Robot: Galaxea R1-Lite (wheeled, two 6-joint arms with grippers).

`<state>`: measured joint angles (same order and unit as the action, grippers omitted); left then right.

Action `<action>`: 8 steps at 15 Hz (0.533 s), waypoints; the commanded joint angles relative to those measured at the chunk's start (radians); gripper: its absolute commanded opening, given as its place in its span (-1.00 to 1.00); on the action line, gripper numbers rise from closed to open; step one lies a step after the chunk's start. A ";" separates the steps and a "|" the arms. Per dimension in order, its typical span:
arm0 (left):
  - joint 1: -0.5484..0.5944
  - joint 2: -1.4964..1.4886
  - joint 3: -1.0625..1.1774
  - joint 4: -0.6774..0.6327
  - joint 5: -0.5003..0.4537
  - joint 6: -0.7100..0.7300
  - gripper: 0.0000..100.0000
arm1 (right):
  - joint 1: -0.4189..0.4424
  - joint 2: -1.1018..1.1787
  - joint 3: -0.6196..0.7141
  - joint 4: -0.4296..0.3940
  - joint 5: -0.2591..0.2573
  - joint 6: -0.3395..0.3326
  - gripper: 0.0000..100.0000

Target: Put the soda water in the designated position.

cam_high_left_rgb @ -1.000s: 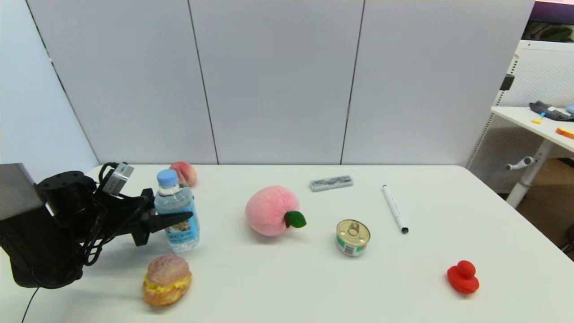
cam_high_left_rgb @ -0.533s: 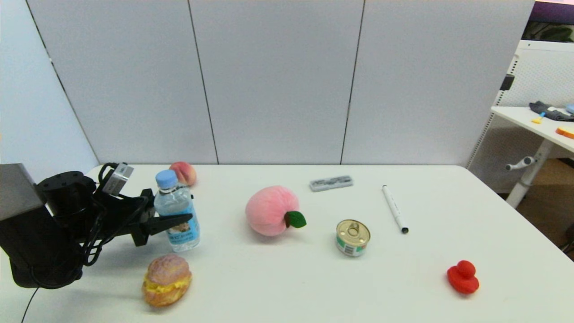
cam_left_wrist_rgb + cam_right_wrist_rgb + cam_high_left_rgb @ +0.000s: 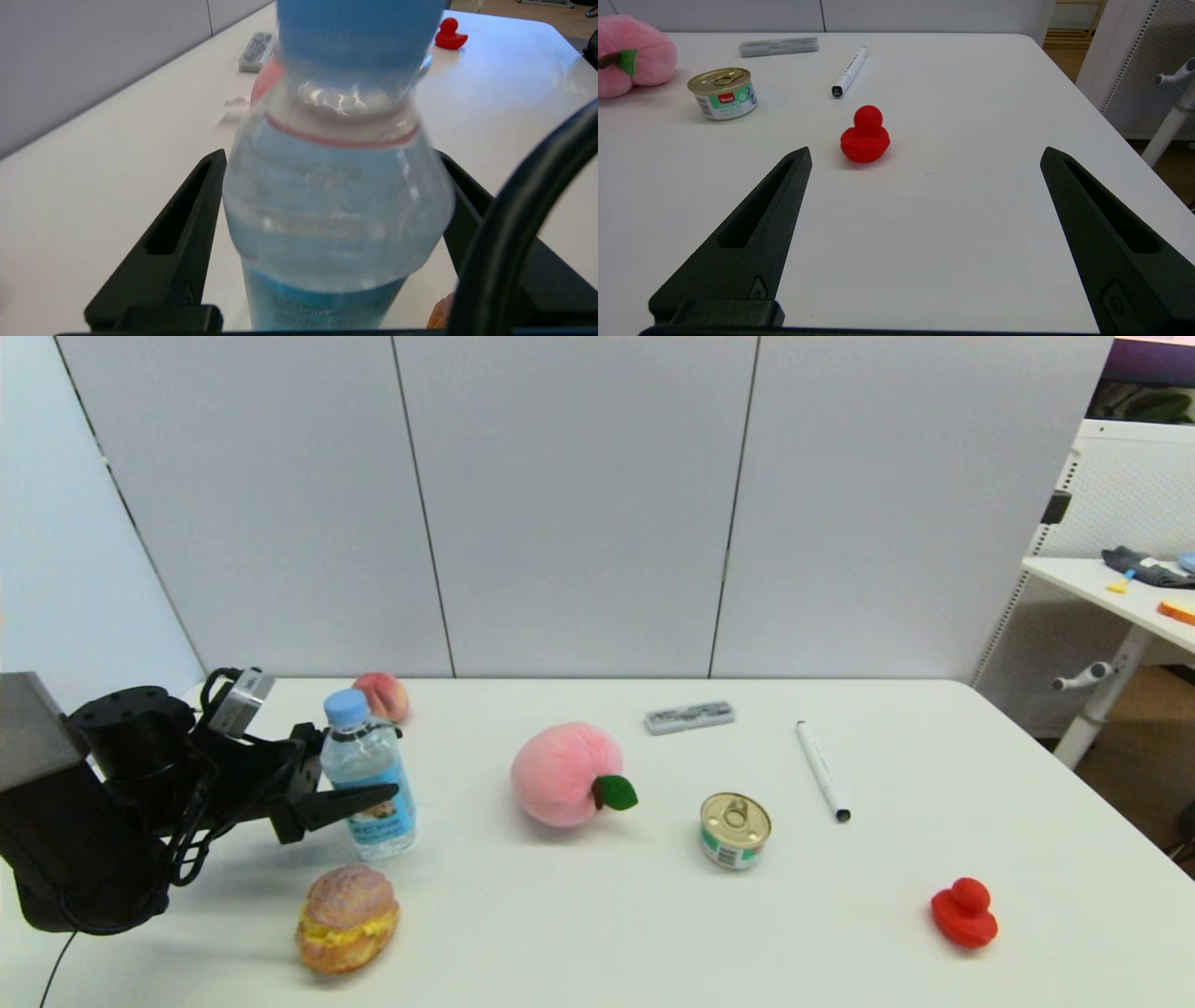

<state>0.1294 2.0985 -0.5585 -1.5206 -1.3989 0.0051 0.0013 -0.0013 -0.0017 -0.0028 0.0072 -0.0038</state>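
the left gripper (image 3: pixel 373 779) has its jaws around the upright soda water (image 3: pixel 366 775) on the bench's (image 3: pixel 597 933) far left, while the right gripper (image 3: pixel 924 158) waits with jaws wide open.

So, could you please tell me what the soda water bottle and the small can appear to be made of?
The soda water bottle looks like thin clear plastic: see-through wall, glossy highlights, matte blue cap. The small can seems metal: shiny gold lid with a pull ring, printed label.

The soda water bottle (image 3: pixel 366 775) is stood behind the cream puff (image 3: pixel 347 917), left of the plush peach (image 3: pixel 566 775) and tin can (image 3: pixel 735 830).
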 commanded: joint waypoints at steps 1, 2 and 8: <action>0.001 -0.293 0.003 -0.070 0.000 -0.287 1.00 | 0.000 0.001 0.000 0.000 0.000 -0.001 1.00; -0.001 -0.396 0.000 -0.065 0.023 -0.425 1.00 | 0.000 0.001 0.000 0.000 0.000 -0.001 1.00; 0.205 -0.851 -0.143 -0.046 0.192 -1.182 1.00 | 0.000 0.001 0.000 0.000 0.000 -0.001 1.00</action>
<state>0.1606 1.4994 -0.6253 -1.5230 -1.2440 -0.7653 0.0013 -0.0013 -0.0017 -0.0028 0.0070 -0.0038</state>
